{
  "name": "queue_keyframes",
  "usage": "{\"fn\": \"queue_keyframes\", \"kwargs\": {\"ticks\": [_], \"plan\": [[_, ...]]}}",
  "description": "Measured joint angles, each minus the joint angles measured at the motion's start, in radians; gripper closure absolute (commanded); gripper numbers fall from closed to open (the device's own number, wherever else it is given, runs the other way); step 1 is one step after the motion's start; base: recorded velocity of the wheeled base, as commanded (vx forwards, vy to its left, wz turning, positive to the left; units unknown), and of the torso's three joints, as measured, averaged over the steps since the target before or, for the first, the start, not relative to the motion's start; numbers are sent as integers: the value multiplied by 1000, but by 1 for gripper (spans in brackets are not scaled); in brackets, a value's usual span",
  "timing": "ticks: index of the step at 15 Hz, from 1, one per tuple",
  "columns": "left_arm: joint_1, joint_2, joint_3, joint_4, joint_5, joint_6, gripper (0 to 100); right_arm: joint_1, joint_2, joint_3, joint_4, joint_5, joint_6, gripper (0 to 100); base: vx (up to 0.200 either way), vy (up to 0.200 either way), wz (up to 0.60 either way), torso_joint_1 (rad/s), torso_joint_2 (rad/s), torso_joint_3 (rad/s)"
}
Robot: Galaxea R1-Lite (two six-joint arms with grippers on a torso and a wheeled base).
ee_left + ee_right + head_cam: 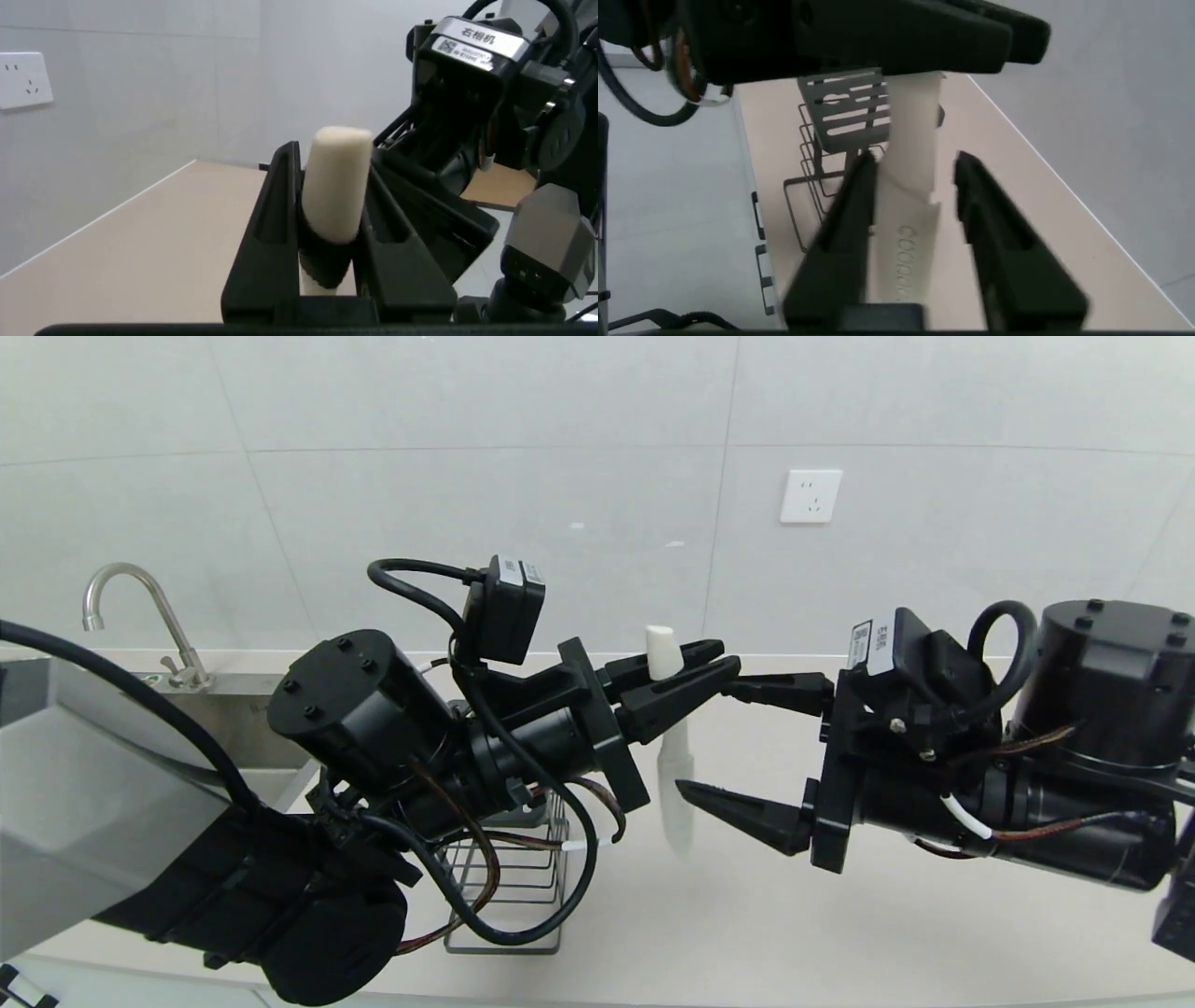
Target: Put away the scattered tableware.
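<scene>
Left gripper (698, 670) pinches white utensil (674, 789) upright — right gripper (707, 737) straddles it.

utensil (676, 803) cream-white | left hand (726, 656) black | right hand (702, 737) black | rack (523, 896) dark grey | counter (840, 933) beige

A wire rack (509, 887) occupies the counter (840, 933) below the left gripper (695, 677).

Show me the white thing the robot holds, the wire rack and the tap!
white utensil (662, 650), head view, on its rounded top end.
wire rack (842, 114), right wrist view, on its slotted grey plate.
tap (119, 568), head view, on the curved top of its spout.
</scene>
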Motion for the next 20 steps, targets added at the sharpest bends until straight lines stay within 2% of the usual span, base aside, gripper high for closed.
{"fn": "queue_keyframes", "kwargs": {"ticks": [3, 8, 11, 14, 16, 18, 19, 20], "plan": [[20, -1, 8, -1, 12, 18, 100, -4, -24, 54, -2, -9, 0, 0, 0, 0, 0, 0, 0, 0], [27, -43, 85, -1, 47, 20, 100, -75, -179, 181, 4, -19, 0, 0, 0, 0, 0, 0, 0, 0], [29, -80, 124, -1, 83, 45, 100, -122, -327, 260, 7, -48, -1, 0, 0, 0, 0, 0, 0, 0], [28, -104, 107, -1, 88, 77, 100, -205, -523, 358, 7, -63, -4, 0, 0, 0, 0, 0, 0, 0], [28, -111, 74, -2, 131, 83, 100, -279, -682, 422, 7, -66, -4, 0, 0, 0, 0, 0, 0, 0], [28, -112, 51, -1, 206, 97, 100, -360, -852, 490, 21, -68, -1, 0, 0, 0, 0, 0, 0, 0], [28, -113, 42, -1, 218, 119, 100, -397, -935, 524, 38, -69, 2, 100, 0, 0, 0, 0, 0, 0], [29, -114, 33, 3, 234, 137, 100, -427, -1018, 556, 69, -69, 11, 100, 0, 0, 0, 0, 0, 0]]}}
